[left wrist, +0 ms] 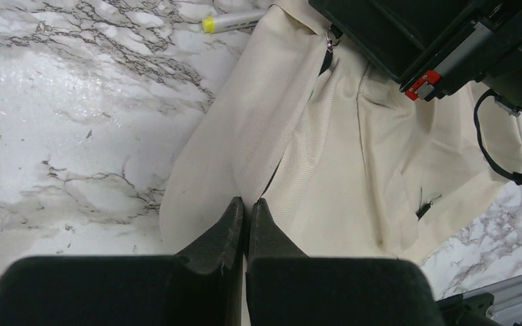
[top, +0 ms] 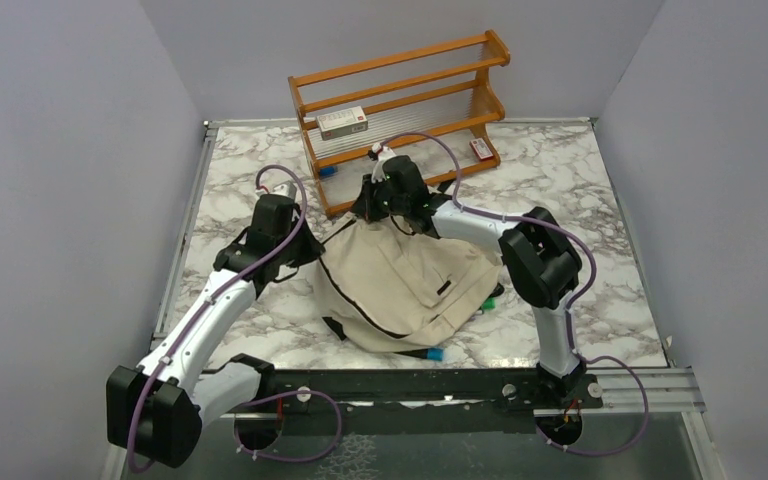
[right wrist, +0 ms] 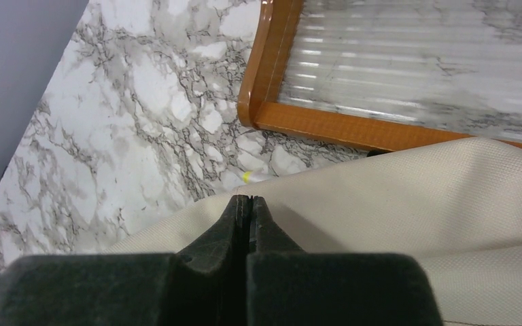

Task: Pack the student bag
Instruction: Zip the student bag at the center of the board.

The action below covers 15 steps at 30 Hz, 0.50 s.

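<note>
Two edges of the bag (top: 400, 285) are being pinched: the left gripper (left wrist: 247, 204) and the right gripper (right wrist: 248, 200) are squeezing its cloth, fully closed.

We see the student bag (top: 400, 285) slumped in the middle of the worktop (top: 600, 200), a large soft pack of cream woven fabric, creased and mostly flat. A black zipper line curves along its left and near edge, and a small black tab sits on the upper panel. Its far end narrows to a peak, where our right end effector (right wrist: 248, 202) is closed against the cloth edge. At its left edge, our left end effector (left wrist: 247, 204) is pinched on a fold beside an open seam with a small metal zipper pull. A thin black cable loops out from our right end effector.
</note>
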Motion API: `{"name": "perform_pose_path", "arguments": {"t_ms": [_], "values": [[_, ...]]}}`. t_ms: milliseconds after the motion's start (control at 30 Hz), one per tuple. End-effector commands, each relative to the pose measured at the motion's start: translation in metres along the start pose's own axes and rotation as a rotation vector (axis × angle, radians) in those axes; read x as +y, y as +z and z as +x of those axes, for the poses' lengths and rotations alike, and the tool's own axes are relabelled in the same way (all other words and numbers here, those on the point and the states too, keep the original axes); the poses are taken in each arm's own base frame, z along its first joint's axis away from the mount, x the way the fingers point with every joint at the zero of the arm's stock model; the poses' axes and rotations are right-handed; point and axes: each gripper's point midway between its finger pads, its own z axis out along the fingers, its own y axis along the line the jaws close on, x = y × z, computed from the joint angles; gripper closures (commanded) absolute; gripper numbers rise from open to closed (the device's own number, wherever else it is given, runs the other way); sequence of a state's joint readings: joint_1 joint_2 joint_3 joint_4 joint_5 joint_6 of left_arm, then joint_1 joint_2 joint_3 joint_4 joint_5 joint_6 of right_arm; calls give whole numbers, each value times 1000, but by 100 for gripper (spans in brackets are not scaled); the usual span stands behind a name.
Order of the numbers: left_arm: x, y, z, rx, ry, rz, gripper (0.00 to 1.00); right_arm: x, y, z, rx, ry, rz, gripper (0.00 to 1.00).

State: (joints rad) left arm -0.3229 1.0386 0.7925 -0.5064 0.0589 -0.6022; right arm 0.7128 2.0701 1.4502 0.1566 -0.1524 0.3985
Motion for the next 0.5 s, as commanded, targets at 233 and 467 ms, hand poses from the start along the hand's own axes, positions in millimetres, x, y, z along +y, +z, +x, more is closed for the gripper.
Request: {"name": "perform_pose_path", "arguments": {"t_ms": [233,467], "values": [[21,-11,5,40,19,-120,100,-120,-36,-70,-172,-29,304,99],[8,17,-28,3,93,-102,100,-94,-58,-100,-220,-28,197,99]]}}
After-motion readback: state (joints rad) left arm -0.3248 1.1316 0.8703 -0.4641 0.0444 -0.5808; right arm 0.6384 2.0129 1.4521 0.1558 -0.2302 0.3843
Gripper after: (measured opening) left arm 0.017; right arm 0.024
